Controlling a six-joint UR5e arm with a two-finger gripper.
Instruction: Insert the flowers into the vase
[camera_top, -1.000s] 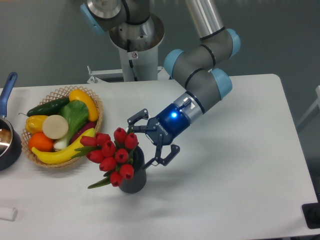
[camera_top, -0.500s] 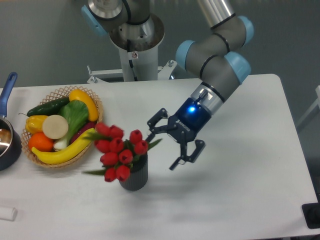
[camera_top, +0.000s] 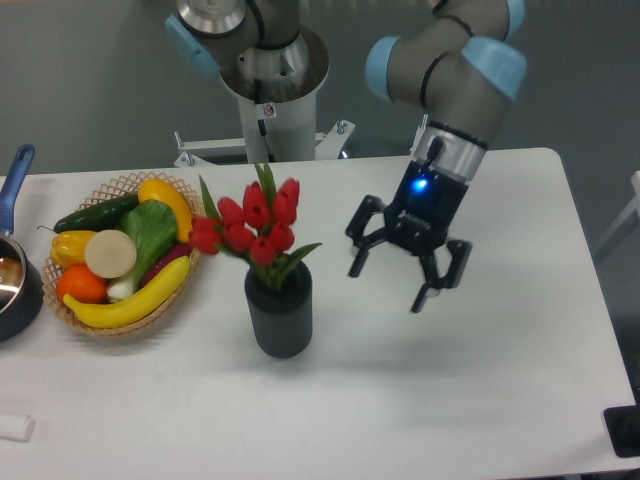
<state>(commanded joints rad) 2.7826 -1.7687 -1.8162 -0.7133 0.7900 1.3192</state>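
The flowers (camera_top: 252, 227), a bunch of red tulip buds with green leaves, stand upright in the vase (camera_top: 279, 317), a small dark grey ribbed cylinder on the white table. The stems go down into its mouth and the buds lean a little to the left above the rim. My gripper (camera_top: 397, 284) is open and empty. It hangs above the table to the right of the vase, well clear of both the vase and the flowers.
A wicker basket (camera_top: 190, 250) with fruit and vegetables sits left of the vase, close to the tulip buds. A dark pan with a blue handle (camera_top: 14, 180) is at the far left edge. A small white object (camera_top: 14, 427) lies at the front left.
The gripper has drawn back to the right and up, away from the vase. The flowers, tilted low to the left before, now stand upright in the vase.
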